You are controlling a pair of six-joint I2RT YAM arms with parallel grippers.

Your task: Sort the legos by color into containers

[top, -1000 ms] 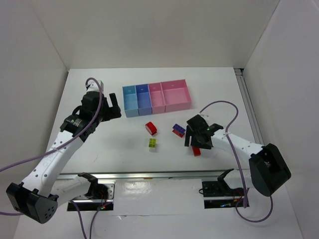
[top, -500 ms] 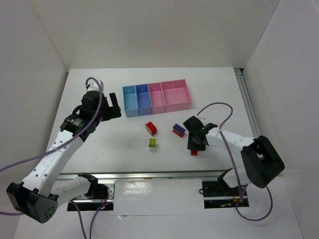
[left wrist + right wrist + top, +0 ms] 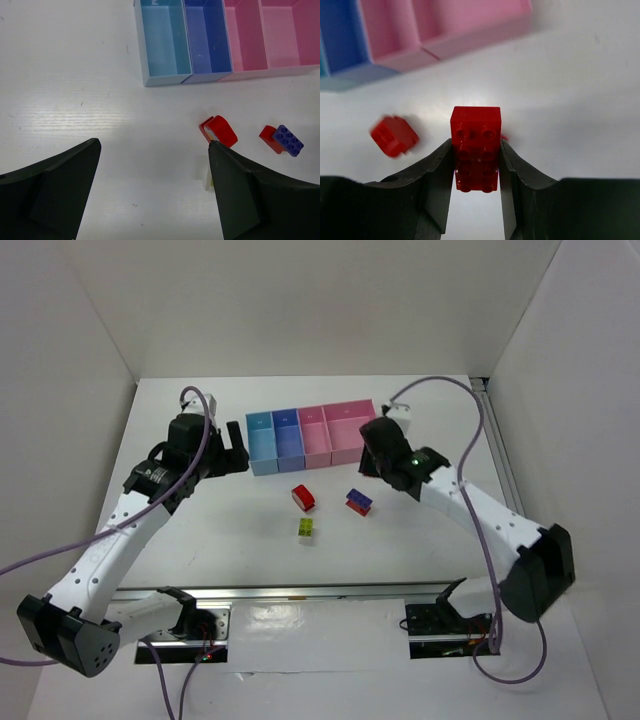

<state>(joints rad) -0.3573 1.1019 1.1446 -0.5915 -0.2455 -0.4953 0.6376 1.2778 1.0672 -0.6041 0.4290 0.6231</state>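
**Legos: one red brick up and heading for the bins**

The red brick (image 3: 475,120) was on the table a second ago with the right gripper (image 3: 476,145) down over it. Now it is lifted, pinched at its sides by nearly closed fingers, and hangs near the pink end of the bins (image 3: 315,435). That pick looks done; the drop remains.

The left gripper (image 3: 154,145) hovers wide apart and empty. On the table lie another red brick (image 3: 303,498), a translucent yellow-green one (image 3: 306,528) and a blue-on-red stack (image 3: 358,502). All are hard, glossy and studded. The bins are smooth, thin-walled rectangles.
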